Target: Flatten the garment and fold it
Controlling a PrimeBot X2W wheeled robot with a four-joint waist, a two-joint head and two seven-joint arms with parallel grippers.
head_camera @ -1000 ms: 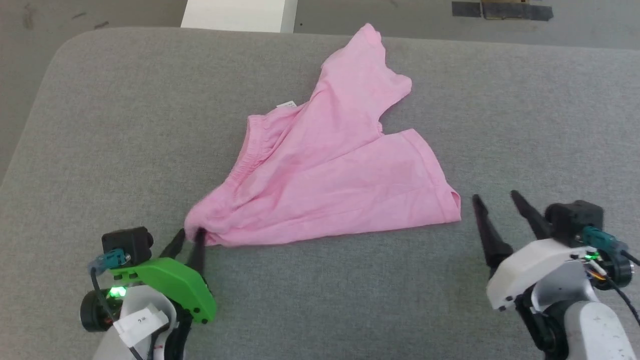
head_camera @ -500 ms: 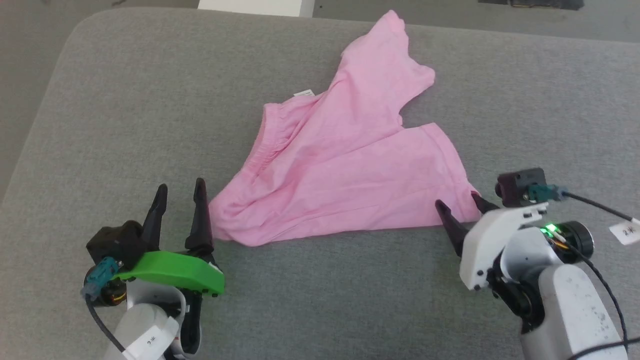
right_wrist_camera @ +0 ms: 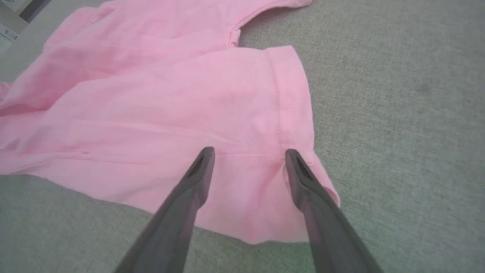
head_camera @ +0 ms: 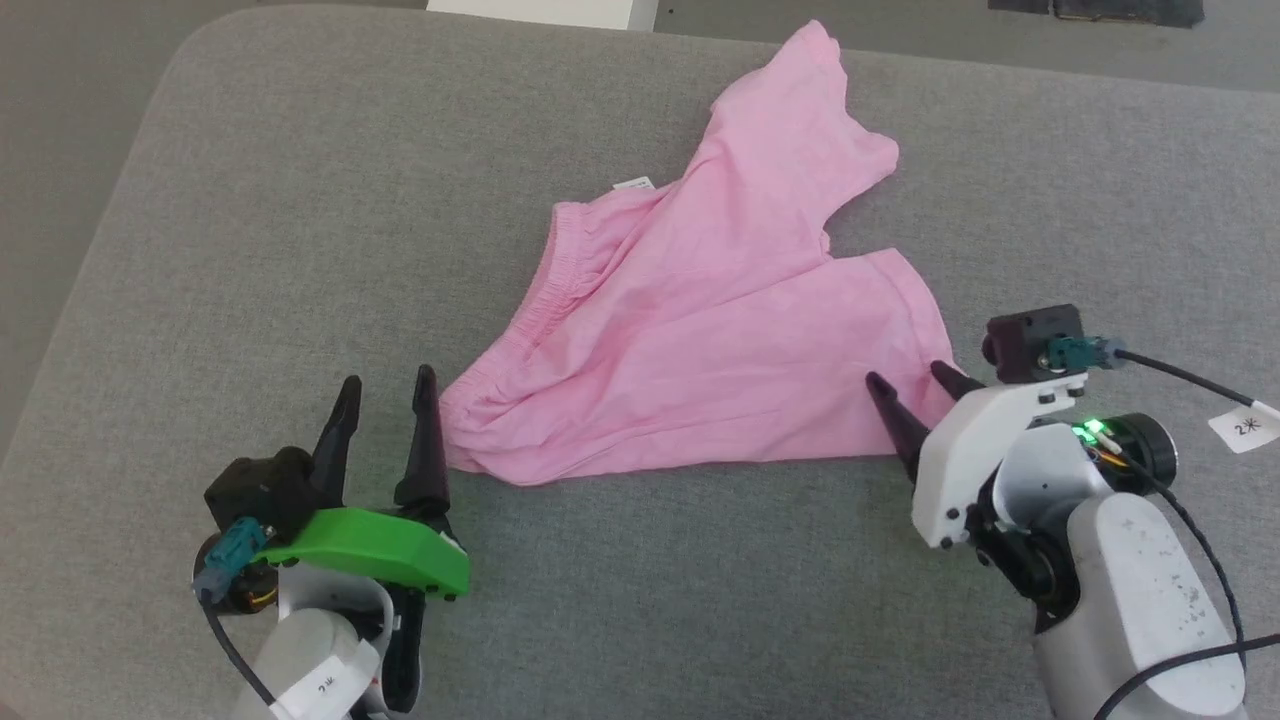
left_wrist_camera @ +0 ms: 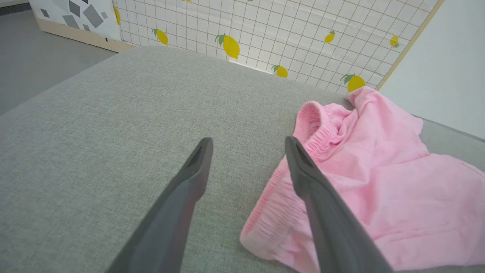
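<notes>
Nearest the camera, two grippers are seen low in the head view, each with two long, dark, tapering fingers. The left gripper (head_camera: 388, 376), under a glossy green wrist cover, is held with fingers spread and nothing between them. One finger is parked just beside the gathered end of the garment (head_camera: 700, 330), though contact can't be confirmed. The right gripper (head_camera: 904, 372), under a white cover, is also spread wide. Its tips are placed over the near hemmed corner of the pink fabric, and whether they press on it can't be made out. One garment is laid mostly flat on the grey woven upholstered surface (head_camera: 250, 200), between the two grippers and stretching away toward the far edge. It's thin, soft and lightly creased, and looks like shorts: two leg parts can be counted. A stitched hem is seen on the near one, with the other pointing away. A puckered elastic waistband (head_camera: 560, 270) runs along the left side, with one small white tag (head_camera: 632, 184) poking out; any print is too small to read. Further back, a rounded corner of the surface is seen, then grey floor (head_camera: 60, 100). A white object (head_camera: 545, 12) is cut off by the top edge. In the left wrist view, a grid-patterned panel (left_wrist_camera: 265, 34) with at least six yellow lemons is visible behind.
</notes>
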